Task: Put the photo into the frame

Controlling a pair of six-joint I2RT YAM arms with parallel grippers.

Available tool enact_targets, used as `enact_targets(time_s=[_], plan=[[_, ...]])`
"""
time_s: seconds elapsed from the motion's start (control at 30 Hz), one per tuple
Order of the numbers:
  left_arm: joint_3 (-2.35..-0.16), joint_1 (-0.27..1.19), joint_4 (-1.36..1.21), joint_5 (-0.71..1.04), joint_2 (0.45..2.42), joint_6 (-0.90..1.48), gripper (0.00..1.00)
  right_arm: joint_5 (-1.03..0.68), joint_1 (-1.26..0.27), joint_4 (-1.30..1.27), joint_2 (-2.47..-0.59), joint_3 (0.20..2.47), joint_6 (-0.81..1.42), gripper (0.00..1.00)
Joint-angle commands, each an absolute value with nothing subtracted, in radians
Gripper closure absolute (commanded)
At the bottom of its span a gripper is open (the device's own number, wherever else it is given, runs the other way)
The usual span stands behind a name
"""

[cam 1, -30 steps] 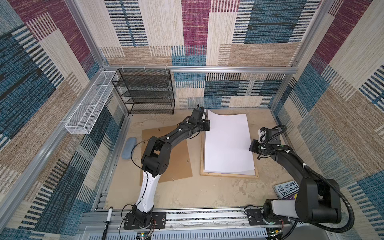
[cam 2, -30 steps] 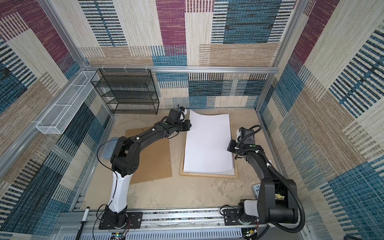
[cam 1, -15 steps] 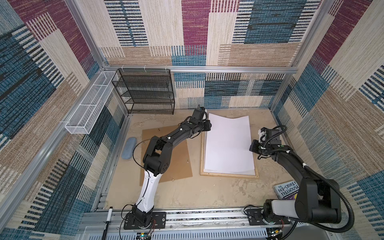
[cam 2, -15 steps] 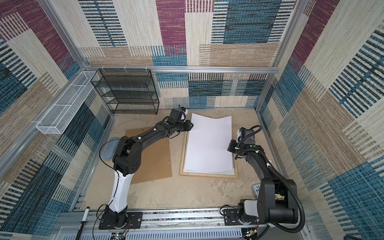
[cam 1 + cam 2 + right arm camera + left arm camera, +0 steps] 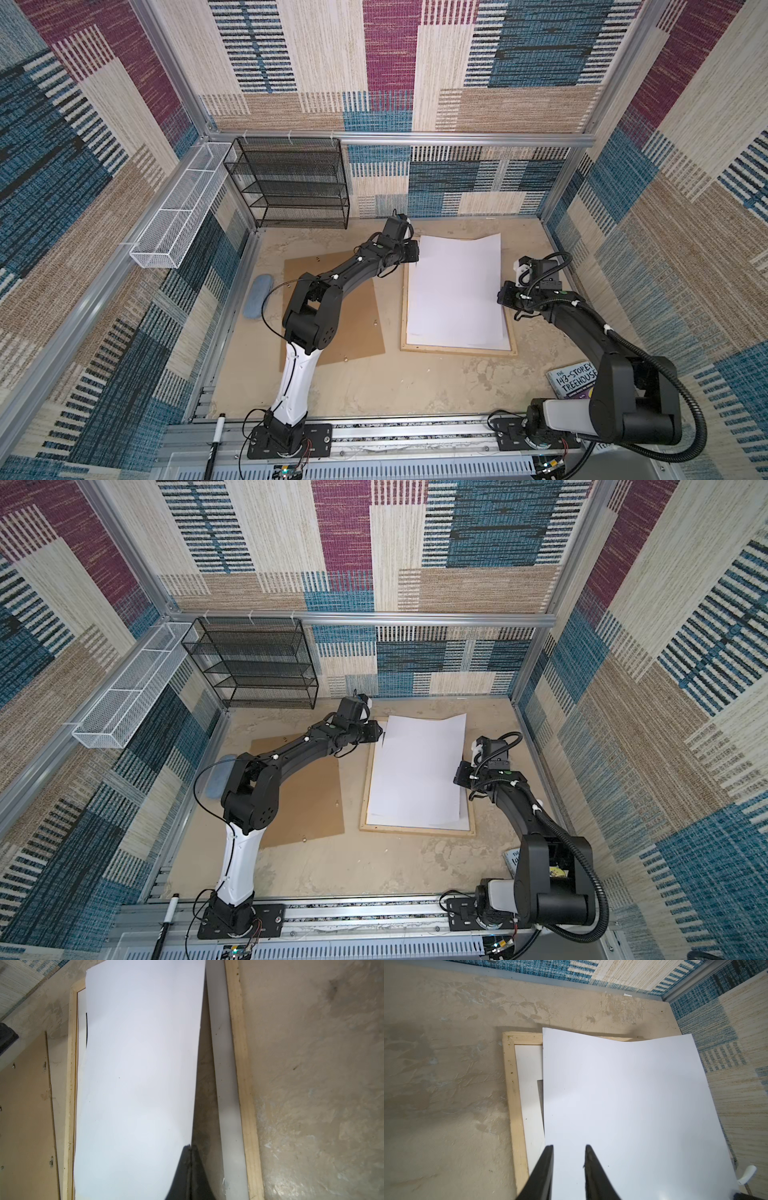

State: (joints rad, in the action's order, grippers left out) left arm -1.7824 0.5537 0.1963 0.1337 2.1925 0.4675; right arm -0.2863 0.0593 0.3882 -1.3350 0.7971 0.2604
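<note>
the photo (image 5: 455, 291) lies askew over the frame (image 5: 457, 352), far edge overhanging; right pincer (image 5: 189, 1148) clenches its long right edge, left pincer (image 5: 569, 1147) hangs open.

A robotics lab cell: aluminium rails (image 5: 457, 139), patterned wall panels (image 5: 519, 62).

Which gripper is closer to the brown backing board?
Left. The left gripper is open at the photo's far left corner, near the backing board; the right gripper pinches the photo's opposite edge, across the frame.
</note>
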Motion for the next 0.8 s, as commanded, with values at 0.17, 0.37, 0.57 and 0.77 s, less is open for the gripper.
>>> enact_targets(time_s=[0.17,0.37,0.57,0.77], plan=[[-1.766,0.546,0.252,0.094,2.153,0.439,0.71,-0.400,0.060,0.360,-1.381,0.803,0.231,1.00],[-1.711,0.546,0.273,0.072,2.102,0.424,0.71,-0.319,0.060,0.431,-1.390,0.883,0.196,1.00],[-1.699,0.545,0.303,0.068,2.072,0.415,0.71,-0.269,0.061,0.549,-1.481,1.010,0.107,1.00],[-1.693,0.543,0.328,0.055,2.048,0.401,0.71,-0.238,0.060,0.605,-1.544,1.071,0.066,1.00]])
